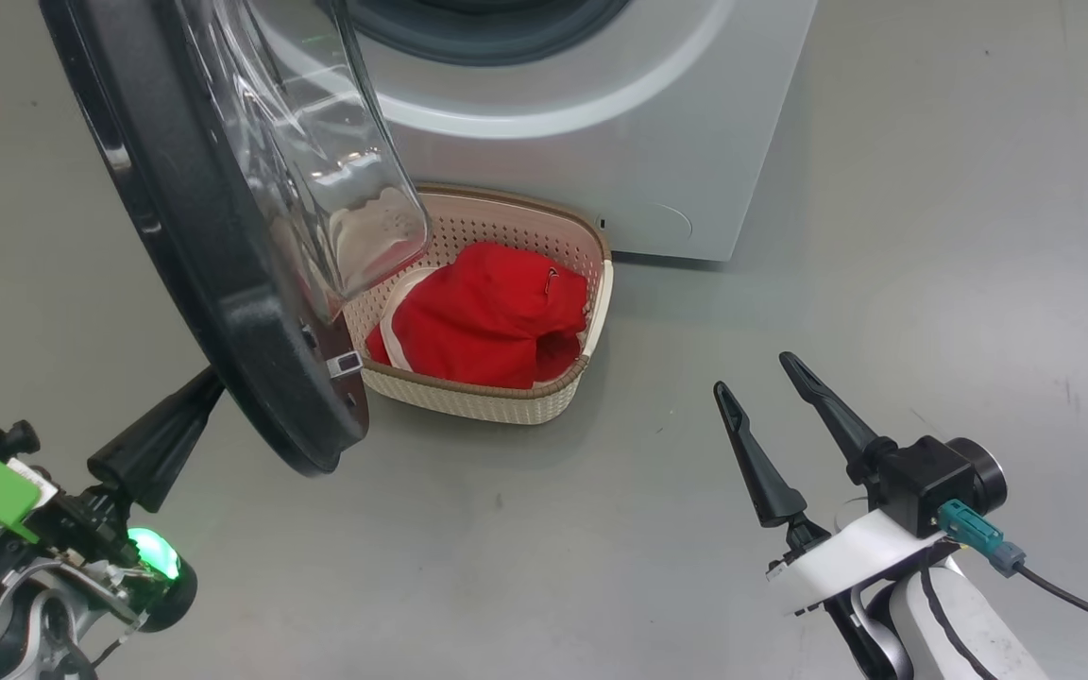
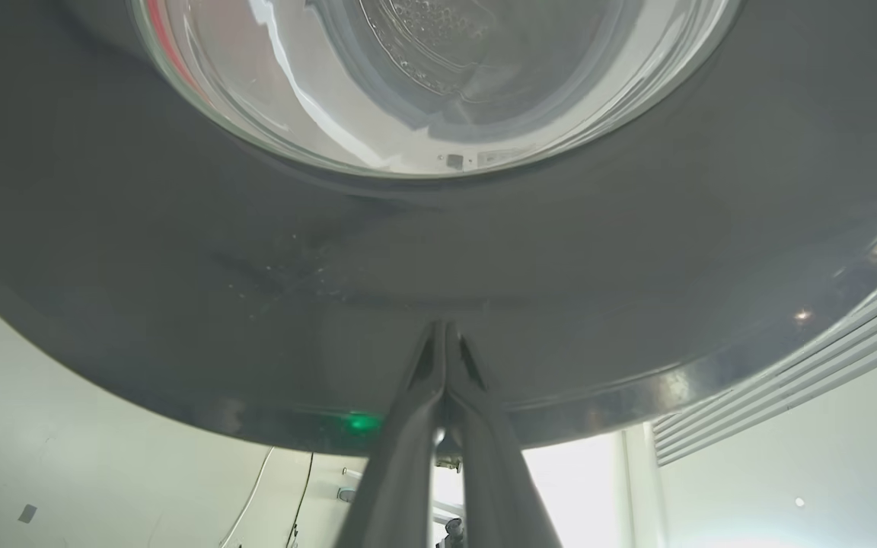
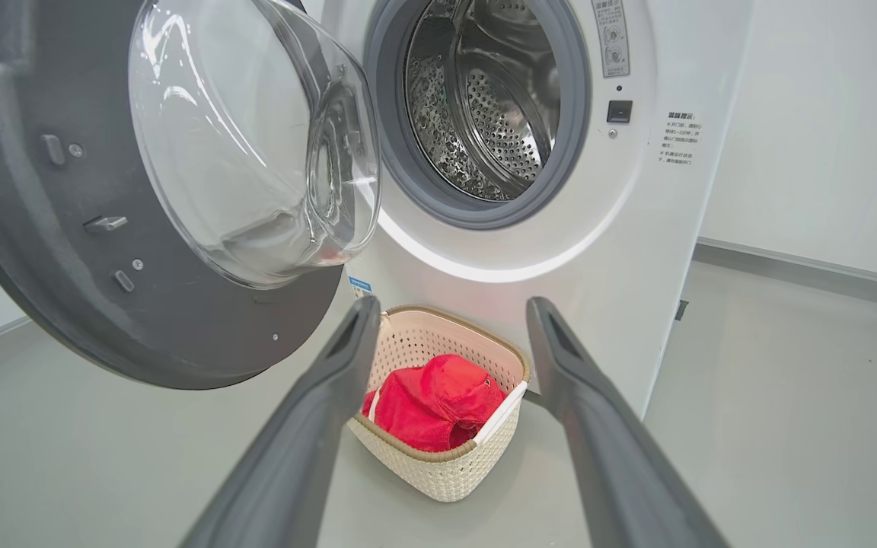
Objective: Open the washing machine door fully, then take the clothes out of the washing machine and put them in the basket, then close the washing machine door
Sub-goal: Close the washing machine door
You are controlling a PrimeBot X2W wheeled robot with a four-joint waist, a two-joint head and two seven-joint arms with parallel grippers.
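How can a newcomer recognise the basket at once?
Find the white washing machine with its round door swung open. On the floor right before it sits the basket. It alone is cream, perforated, brown-rimmed, and holds red clothes.

**The washing machine door [image 3: 27, 228] open, the clothes [image 1: 487, 312] in the basket [image 1: 468, 397]**

The washing machine door was seen swung out to the left of the opening. Its wide dark rim was turned edge-on in the head view, and its bulging clear glass bowl faced the washing machine [image 3: 621, 251]. On the white front loader, the perforated steel drum [image 3: 499, 129] was exposed inside the grey seal ring [image 3: 476, 213]. The cream basket was set on the floor [image 1: 884, 283] against the machine's base, partly beneath the door. The red clothes were bunched inside it, with white trim showing at the left.
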